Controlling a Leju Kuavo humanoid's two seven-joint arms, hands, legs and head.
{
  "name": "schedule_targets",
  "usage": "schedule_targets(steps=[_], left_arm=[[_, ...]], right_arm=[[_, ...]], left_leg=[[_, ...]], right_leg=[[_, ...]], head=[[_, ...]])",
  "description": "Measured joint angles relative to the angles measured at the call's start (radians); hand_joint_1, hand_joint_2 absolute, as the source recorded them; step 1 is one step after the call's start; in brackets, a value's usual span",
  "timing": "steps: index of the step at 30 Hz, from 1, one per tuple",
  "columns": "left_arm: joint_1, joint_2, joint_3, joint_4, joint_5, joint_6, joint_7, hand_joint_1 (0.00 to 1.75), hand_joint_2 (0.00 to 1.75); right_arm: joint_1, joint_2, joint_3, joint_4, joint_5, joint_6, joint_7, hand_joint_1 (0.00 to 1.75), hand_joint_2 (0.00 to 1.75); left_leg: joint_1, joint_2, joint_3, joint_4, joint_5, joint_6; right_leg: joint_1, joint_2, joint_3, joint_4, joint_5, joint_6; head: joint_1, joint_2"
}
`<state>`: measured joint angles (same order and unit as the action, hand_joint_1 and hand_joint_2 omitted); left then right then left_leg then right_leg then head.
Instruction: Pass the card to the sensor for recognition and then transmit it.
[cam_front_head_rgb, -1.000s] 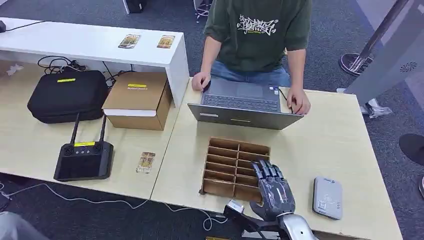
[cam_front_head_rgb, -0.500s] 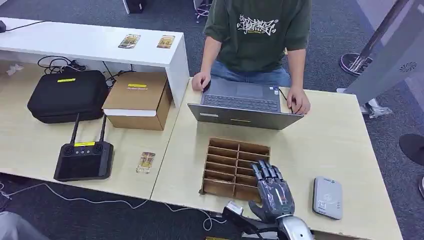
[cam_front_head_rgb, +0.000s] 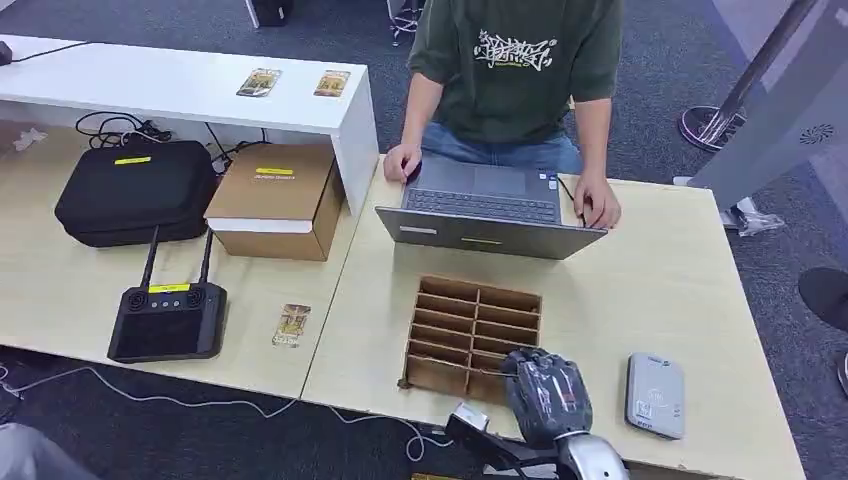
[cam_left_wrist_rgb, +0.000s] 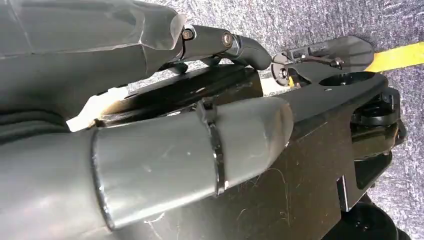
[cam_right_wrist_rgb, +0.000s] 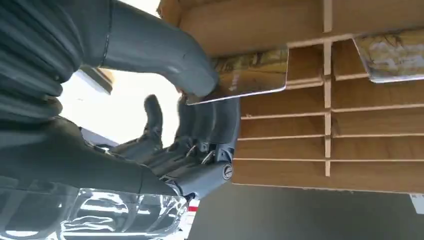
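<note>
Now gripping: right hand (cam_front_head_rgb: 545, 392) pinches card (cam_right_wrist_rgb: 250, 80) in rack (cam_front_head_rgb: 470, 300), thumb against fingers. Left hand's state unclear. Next, probably lift card out, carry to sensor (cam_front_head_rgb: 656, 395).

we've got a person (cam_front_head_rgb: 515, 75) in a green tee resting their hands beside a grey laptop (cam_front_head_rgb: 487, 212) at the far side of the table, a black case (cam_front_head_rgb: 135, 192) next to a cardboard box (cam_front_head_rgb: 277, 199), a black controller with two antennas (cam_front_head_rgb: 167, 318) near the front edge, and a white shelf (cam_front_head_rgb: 180, 88) behind them
</note>
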<state>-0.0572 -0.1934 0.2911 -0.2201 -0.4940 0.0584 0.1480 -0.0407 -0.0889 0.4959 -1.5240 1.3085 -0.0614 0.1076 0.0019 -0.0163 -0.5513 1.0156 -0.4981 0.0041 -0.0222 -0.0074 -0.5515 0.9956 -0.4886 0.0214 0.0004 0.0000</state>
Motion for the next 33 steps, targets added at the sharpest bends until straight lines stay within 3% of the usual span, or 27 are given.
schedule_targets(steps=[8, 14, 16, 18, 33], left_arm=[[0.0, 0.0, 0.0, 0.0, -0.003, 0.0, 0.0, 0.0, 0.0], [0.0, 0.0, 0.0, 0.0, -0.006, 0.0, 0.0, 0.0, 0.0], [0.0, 0.0, 0.0, 0.0, -0.006, 0.0, 0.0, 0.0, 0.0], [0.0, 0.0, 0.0, 0.0, -0.006, 0.0, 0.0, 0.0, 0.0], [0.001, 0.0, 0.0, 0.0, -0.009, -0.002, -0.005, 0.0, 0.0]], right_arm=[[0.0, 0.0, -0.001, -0.005, 0.0, 0.0, 0.0, 1.29, 1.75], [0.001, 0.0, -0.001, -0.005, 0.0, 0.0, 0.0, 1.43, 1.75], [0.001, 0.0, -0.001, -0.005, 0.0, 0.0, 0.0, 1.64, 1.75], [0.001, 0.0, -0.001, -0.006, 0.0, 0.0, 0.0, 1.75, 1.75], [0.066, 0.0, -0.06, -0.141, 0.043, -0.111, -0.005, 1.75, 1.75]], left_leg=[[0.0, 0.0, 0.0, 0.0, 0.0, 0.0], [0.0, 0.0, 0.0, 0.0, 0.0, 0.0], [0.0, 0.0, 0.0, 0.0, 0.0, 0.0], [0.0, 0.0, 0.0, 0.0, 0.0, 0.0], [0.0, 0.0, 0.0, 0.0, 0.0, 0.0]], right_leg=[[0.0, 0.0, 0.0, 0.0, 0.0, 0.0], [0.0, 0.0, 0.0, 0.0, 0.0, 0.0], [0.0, 0.0, 0.0, 0.0, 0.0, 0.0], [0.0, 0.0, 0.0, 0.0, 0.0, 0.0], [0.0, 0.0, 0.0, 0.0, 0.0, 0.0]], head=[[0.0, 0.0], [0.0, 0.0], [0.0, 0.0], [0.0, 0.0], [0.0, 0.0]])
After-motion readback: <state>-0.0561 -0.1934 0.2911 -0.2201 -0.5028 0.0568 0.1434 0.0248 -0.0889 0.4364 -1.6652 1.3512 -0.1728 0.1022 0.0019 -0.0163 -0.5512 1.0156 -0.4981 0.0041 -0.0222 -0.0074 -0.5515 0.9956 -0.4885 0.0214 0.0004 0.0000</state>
